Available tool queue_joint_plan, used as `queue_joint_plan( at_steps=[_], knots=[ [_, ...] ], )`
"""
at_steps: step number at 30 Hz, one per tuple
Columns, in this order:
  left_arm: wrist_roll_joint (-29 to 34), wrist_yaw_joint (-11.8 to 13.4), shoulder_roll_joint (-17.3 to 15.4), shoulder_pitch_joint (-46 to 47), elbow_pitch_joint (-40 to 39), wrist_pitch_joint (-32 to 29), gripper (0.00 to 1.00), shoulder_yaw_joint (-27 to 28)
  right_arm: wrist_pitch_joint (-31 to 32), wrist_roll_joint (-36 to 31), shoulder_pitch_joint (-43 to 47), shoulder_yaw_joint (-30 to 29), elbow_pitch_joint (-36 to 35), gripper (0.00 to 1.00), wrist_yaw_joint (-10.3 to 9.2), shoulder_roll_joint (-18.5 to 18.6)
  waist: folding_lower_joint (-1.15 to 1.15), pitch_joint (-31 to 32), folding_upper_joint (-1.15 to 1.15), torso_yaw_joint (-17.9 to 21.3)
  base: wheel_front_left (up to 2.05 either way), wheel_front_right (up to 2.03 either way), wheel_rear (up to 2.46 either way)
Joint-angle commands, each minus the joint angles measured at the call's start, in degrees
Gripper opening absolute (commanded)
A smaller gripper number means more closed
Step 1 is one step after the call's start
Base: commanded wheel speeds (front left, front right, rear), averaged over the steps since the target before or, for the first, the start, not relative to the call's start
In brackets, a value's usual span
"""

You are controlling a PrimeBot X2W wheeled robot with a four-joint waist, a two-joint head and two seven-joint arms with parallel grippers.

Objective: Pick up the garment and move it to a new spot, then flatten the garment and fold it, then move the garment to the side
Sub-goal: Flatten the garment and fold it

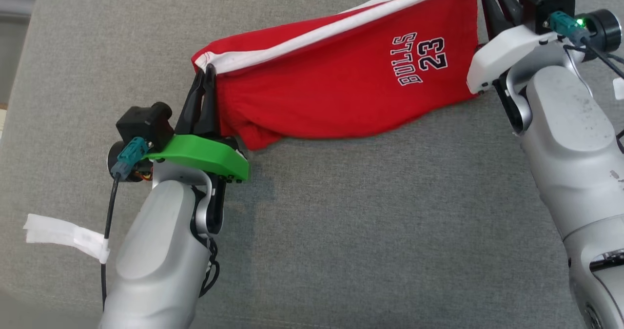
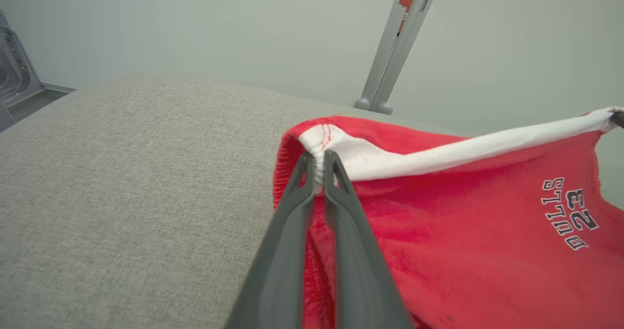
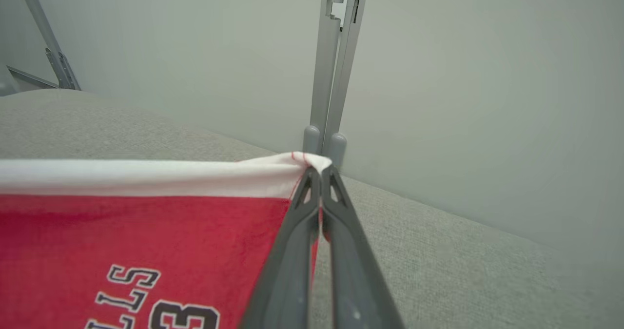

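So we've got the big grey cushion [image 1: 341, 222] underneath, with the red Bulls garment [image 1: 341, 85] stretched above it by its white band [image 1: 317, 36]. Our left gripper [image 2: 319, 161] is pinched shut on one end of that band and our right gripper [image 3: 319, 172] on the other, so we reckon this is the folding step. Next we'd lower both ends together, taut, so it lands flat.

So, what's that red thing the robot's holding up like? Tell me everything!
The red garment is soft-looking knit cloth with a white band along its top edge and BULLS 23 printed in dark-edged letters. It hangs stretched between the left gripper and right gripper, each shut on a band corner, sagging toward the grey cushion.
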State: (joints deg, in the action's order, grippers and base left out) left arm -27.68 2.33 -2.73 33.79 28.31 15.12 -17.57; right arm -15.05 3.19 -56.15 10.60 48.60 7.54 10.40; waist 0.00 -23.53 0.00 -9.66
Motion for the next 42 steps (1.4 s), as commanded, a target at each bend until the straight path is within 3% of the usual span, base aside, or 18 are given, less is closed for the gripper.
queue_joint_plan(
  at_steps=[1, 2, 4, 5, 6, 7, 16, 24, 35, 36, 38, 42],
  knots=[
    [-0.3, 0.5, -0.3, 1.6, 0.2, 0.0, 0.00, -0.1, -0.1, -0.6, -1.5, -0.4, 0.6, 0.00, -0.12, 0.0, 0.00, -2.3, 0.00, -1.8, 0.00, 0.00, 0.00],
    [-0.5, 0.7, -0.3, 1.9, 0.2, 0.0, 0.06, -0.2, -0.1, -0.9, -1.9, -0.6, 0.9, 0.00, -0.12, -0.2, 0.00, -2.5, 0.00, -2.0, 0.00, 0.00, 0.00],
    [-1.1, 1.3, -0.3, 2.2, 0.0, 0.0, 0.48, -0.6, -0.1, -1.9, -2.7, -0.9, 2.0, 0.00, -0.12, -0.4, 0.00, -2.9, 0.00, -2.3, 0.00, 0.00, 0.00],
    [-1.6, 1.4, -0.3, 2.2, 0.4, 0.0, 1.00, -1.0, -0.1, -2.2, -3.0, -1.5, 3.3, 0.26, -0.12, -0.5, 0.00, -2.9, 0.00, -2.4, 0.00, 0.00, 0.00],
    [-1.9, 1.6, -0.4, 2.3, 0.7, 0.0, 1.00, -1.3, -0.1, -2.4, -3.5, -2.0, 4.0, 0.82, -0.12, -0.7, 0.00, -3.0, 0.00, -2.5, 0.00, 0.00, 0.00],
    [-2.1, 1.9, -0.3, 2.5, 0.8, 0.0, 1.00, -1.7, -0.1, -2.7, -4.2, -2.5, 4.4, 1.00, -0.11, -1.0, 0.00, -3.1, 0.00, -2.6, 0.00, 0.00, 0.00],
    [-1.0, 3.2, -0.3, -0.7, -0.9, 0.0, 1.00, -0.4, -0.1, -3.6, -2.3, -4.6, 3.0, 1.00, -0.11, -2.0, 0.00, -2.9, 0.00, -1.6, 0.00, 0.00, 0.00],
    [-0.2, 3.7, -0.3, -4.8, -2.6, 0.0, 1.00, 0.9, -0.1, -1.1, 2.9, -1.8, 2.1, 1.00, -0.12, -1.2, 0.00, -0.8, 0.00, -0.8, 0.00, 0.00, 0.00],
    [3.7, 3.3, -0.3, -8.6, -3.5, 0.0, 1.00, 2.0, 0.0, 4.2, 8.8, 3.4, 12.3, 0.99, -0.12, -0.5, 0.00, 2.1, 0.00, -1.0, 0.00, 0.00, 0.00],
    [3.9, 3.2, -0.3, -9.0, -3.5, 0.0, 1.00, 2.0, 0.1, 4.7, 9.1, 4.0, 13.6, 0.60, -0.12, -0.5, 0.00, 2.4, 0.00, -1.2, 0.00, 0.00, 0.00],
    [4.2, 2.9, -0.3, -9.2, -3.6, 0.0, 1.00, 2.0, 0.1, 5.6, 9.3, 4.9, 15.0, 0.00, -0.11, -0.3, 0.00, 2.7, 0.00, -1.5, 0.00, 0.00, 0.00],
    [5.5, 2.8, -0.3, -10.5, -3.1, 0.0, 1.00, 2.5, 0.1, 7.8, 9.9, 5.1, 14.5, 0.00, -0.14, 0.3, 0.00, 3.7, 0.00, -1.5, 0.00, 0.00, 0.00]
  ],
)
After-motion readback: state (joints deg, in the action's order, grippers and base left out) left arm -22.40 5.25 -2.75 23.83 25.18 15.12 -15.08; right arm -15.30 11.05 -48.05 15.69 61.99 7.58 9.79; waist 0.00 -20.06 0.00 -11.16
